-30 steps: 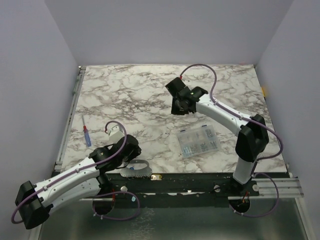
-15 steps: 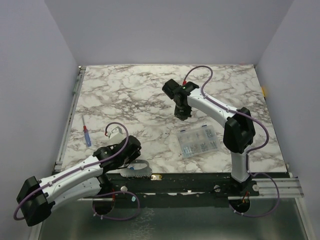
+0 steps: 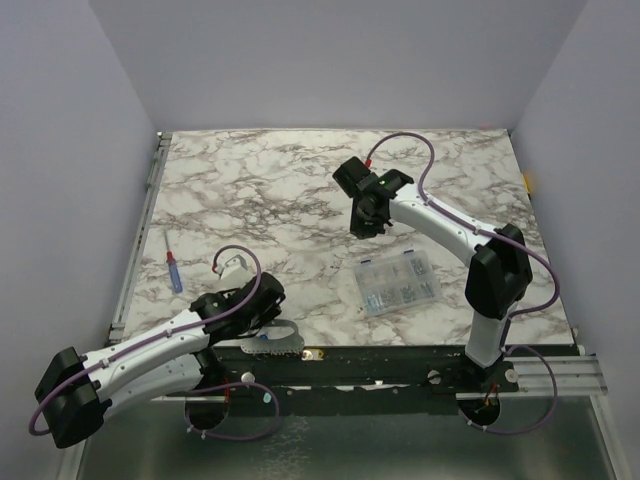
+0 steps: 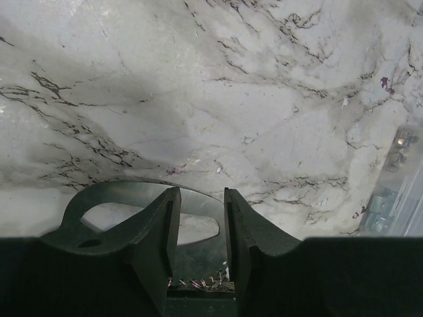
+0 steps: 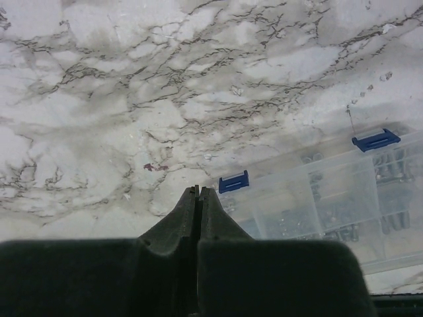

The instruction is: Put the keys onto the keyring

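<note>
The keyring (image 3: 283,336) is a silvery-grey loop lying at the table's front edge. In the left wrist view it (image 4: 106,196) curves under the fingers. My left gripper (image 3: 268,318) (image 4: 201,191) hangs low over the loop with its jaws a little apart, and I see nothing held between them. A small blue speck (image 3: 262,341) lies by the loop; I cannot make out the keys for certain. My right gripper (image 3: 365,224) (image 5: 199,189) is shut and empty above bare marble, just behind the clear box.
A clear compartment box (image 3: 400,283) with blue latches lies at the front right and shows in the right wrist view (image 5: 330,191). A slim red-and-blue stick (image 3: 174,271) lies near the left edge. A black rail (image 3: 400,355) runs along the front.
The right arm swung left and then back, and its gripper stayed shut over the same area. The left gripper edged slightly toward the front edge, over the loop.
</note>
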Tool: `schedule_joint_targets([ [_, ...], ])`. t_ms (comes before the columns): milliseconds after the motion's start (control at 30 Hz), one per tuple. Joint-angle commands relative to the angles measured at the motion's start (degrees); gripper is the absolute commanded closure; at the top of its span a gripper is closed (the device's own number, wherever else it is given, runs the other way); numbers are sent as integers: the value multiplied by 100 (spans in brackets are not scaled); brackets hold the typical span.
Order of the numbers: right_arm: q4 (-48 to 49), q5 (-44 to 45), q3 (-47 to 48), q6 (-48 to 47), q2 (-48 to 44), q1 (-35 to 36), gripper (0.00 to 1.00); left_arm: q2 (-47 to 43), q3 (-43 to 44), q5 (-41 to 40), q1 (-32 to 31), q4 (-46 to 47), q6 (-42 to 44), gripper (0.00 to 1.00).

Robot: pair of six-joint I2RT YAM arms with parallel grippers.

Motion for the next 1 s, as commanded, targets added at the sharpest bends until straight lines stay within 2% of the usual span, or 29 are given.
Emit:
schedule_joint_targets([
  [0,251,-193,-64,-164,-103,9,99,-18,-92,12,-50,-103,-12,62],
  [333,304,-242,-62,-216,-90,8,99,-125,-373,102,-84,8,-229,65],
  [567,386,-300,-80,-268,-112,11,99,120,-468,151,-118,215,-222,71],
  [600,407,-328,-75,-303,-116,11,97,157,-468,163,-128,233,-222,71],
  [633,410,-352,-64,-323,-108,7,86,177,-468,164,-135,251,-222,72],
  [667,420,-373,-64,-357,-105,11,70,196,-468,165,-144,264,-229,72],
  [700,436,-409,-67,-396,-107,6,58,203,-476,157,-157,274,-231,73],
  [733,463,-443,-74,-427,-107,8,51,217,-481,153,-162,283,-238,73],
  [900,521,-452,-122,-524,-142,7,25,271,-555,168,-172,391,-290,74],
  [967,554,-479,-144,-565,-159,12,20,273,-553,195,-176,424,-301,71],
])
